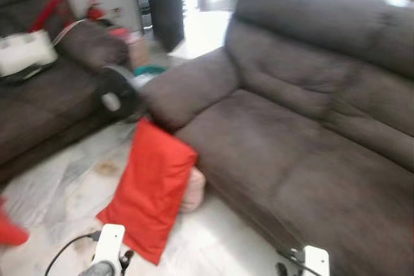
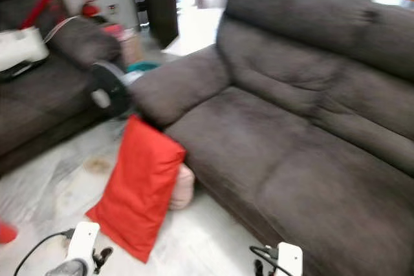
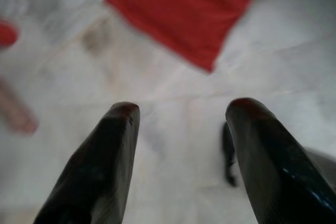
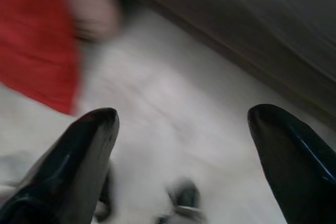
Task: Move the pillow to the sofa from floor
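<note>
I see a red pillow (image 1: 150, 189) of smooth matt cloth, a sofa (image 1: 304, 134) in dark napped fabric (suede-like), pale polished stone floor (image 1: 58, 192), and each end effector's fingers (image 3: 97, 166) glossy black plastic.

Glossy black tapered fingers (image 3: 100, 166), white wrist housings (image 1: 110, 240), black cables (image 1: 65, 250)
</note>
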You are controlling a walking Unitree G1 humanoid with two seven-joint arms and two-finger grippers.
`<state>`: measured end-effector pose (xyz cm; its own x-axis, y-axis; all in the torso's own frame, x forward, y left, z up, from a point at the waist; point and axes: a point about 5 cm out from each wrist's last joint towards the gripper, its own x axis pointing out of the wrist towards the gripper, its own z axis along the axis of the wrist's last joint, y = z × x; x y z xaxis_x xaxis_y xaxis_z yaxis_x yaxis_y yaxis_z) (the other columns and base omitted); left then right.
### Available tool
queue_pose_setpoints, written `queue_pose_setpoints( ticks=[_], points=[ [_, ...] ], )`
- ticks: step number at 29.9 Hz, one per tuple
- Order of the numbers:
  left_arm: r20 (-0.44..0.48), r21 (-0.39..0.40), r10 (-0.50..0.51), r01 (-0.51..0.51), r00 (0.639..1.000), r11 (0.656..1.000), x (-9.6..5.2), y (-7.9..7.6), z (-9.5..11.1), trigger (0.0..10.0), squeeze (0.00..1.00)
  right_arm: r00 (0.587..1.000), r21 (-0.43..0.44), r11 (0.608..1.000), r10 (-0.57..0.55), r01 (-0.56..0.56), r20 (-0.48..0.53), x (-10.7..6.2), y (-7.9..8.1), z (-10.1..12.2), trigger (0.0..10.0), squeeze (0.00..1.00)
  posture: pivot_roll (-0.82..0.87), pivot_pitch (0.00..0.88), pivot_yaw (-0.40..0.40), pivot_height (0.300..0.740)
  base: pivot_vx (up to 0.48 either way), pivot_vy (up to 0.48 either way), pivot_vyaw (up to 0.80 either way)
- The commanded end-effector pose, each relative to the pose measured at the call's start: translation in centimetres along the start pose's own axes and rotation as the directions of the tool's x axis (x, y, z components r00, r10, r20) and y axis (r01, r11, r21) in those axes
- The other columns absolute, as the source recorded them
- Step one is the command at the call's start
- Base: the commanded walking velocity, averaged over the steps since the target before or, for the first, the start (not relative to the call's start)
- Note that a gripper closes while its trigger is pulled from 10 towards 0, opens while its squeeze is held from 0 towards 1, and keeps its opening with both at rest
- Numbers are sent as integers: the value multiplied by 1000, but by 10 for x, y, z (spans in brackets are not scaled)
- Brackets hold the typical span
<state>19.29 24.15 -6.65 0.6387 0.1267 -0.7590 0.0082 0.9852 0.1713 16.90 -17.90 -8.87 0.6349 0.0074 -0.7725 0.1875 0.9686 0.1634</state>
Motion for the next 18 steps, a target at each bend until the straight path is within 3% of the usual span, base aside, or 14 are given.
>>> queue_pose_setpoints(
  ticks=[1,8,13,18],
  points=[
    [18,1,-19,19,1000,1000,2,-8,7,10000,0,1000,-10,1000,-21,21,-10,-3,-10,-5,10000,0,54,0,-27,740,382,0,800],
    [19,-3,-15,15,1000,1000,2,-8,7,10000,0,1000,-6,1000,-13,13,-14,-3,-9,-6,10000,0,58,0,-31,740,384,0,800],
    [19,-5,-12,13,1000,1000,2,-7,8,10000,0,1000,-3,1000,-21,21,-21,-7,-21,-9,10000,0,58,0,-32,740,379,0,800],
    [19,-6,-12,12,1000,1000,2,-7,8,10000,0,1000,-3,1000,-22,22,-21,-7,-22,-9,10000,0,58,0,-32,740,375,0,800]
  ],
)
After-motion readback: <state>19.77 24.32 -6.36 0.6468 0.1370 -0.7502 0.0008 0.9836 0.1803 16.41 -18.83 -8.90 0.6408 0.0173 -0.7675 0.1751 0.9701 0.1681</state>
